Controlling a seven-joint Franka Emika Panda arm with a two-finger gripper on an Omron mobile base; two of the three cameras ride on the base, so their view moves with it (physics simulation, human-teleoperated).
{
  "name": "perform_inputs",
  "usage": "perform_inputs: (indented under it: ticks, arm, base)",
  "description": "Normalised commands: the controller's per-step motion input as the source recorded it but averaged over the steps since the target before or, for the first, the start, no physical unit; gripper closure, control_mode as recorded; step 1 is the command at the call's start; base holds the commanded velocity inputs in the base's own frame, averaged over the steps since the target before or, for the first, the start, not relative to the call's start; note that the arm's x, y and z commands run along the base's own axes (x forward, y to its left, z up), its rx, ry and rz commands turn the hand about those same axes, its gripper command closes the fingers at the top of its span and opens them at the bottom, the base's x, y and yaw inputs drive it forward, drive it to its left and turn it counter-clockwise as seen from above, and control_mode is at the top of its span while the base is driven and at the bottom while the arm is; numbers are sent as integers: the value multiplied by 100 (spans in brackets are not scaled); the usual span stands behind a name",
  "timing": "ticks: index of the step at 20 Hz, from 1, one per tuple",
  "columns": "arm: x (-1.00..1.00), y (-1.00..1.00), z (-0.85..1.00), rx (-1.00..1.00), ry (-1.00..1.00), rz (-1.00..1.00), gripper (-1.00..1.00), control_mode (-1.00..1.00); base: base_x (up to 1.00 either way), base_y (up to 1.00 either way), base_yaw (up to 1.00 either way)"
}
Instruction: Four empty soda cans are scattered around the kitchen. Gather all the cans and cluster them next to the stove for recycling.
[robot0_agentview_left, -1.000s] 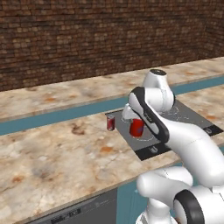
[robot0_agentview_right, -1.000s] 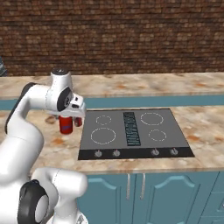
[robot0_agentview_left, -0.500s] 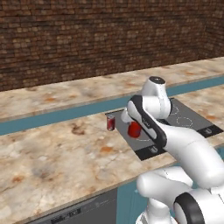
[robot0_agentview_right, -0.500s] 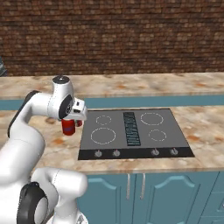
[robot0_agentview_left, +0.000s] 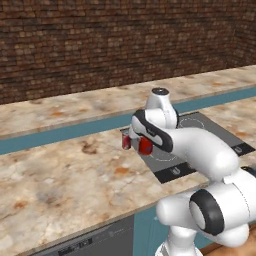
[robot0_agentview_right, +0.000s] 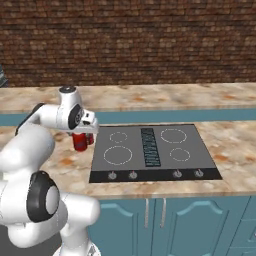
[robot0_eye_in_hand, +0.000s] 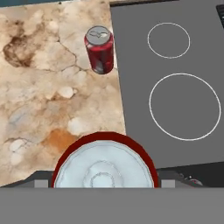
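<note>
While the end effector (robot0_agentview_left: 142, 144) grips a can (robot0_agentview_left: 145, 145) low over the worktop (robot0_agentview_left: 75, 175) in the left view, seemingly to stand it beside another can (robot0_agentview_left: 126, 142), the right view puts both just left of the stove (robot0_agentview_right: 155, 172), and the hand view shows the standing can's pale label mark too blurred to read.

One soda can (robot0_eye_in_hand: 100, 49) stands upright on the bench (robot0_eye_in_hand: 39, 96), just beside the stove's (robot0_eye_in_hand: 175, 83) left edge. A second can (robot0_eye_in_hand: 105, 166) sits nearer, between the pincer (robot0_agentview_right: 83, 139) fingers, at that same edge.
</note>
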Motion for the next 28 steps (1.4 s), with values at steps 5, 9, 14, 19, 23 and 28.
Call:
perform_inputs:
  ticks: [5, 9, 14, 19, 23, 28]
  arm:
    - [0, 0, -72, 2, 0, 0, 100, -100]
    - [0, 0, -54, 1, 0, 0, 100, -100]
    - [16, 1, -39, 0, 0, 0, 100, -100]
    - [18, 0, -35, 0, 0, 0, 100, -100]
    - [0, 3, -34, 0, 0, 0, 100, -100]
    - [0, 6, -27, 0, 0, 0, 100, -100]
  base:
    - [0, 0, 0]
    - [0, 0, 0]
    - [0, 0, 0]
    - [0, 0, 0]
    - [0, 0, 0]
    - [0, 0, 0]
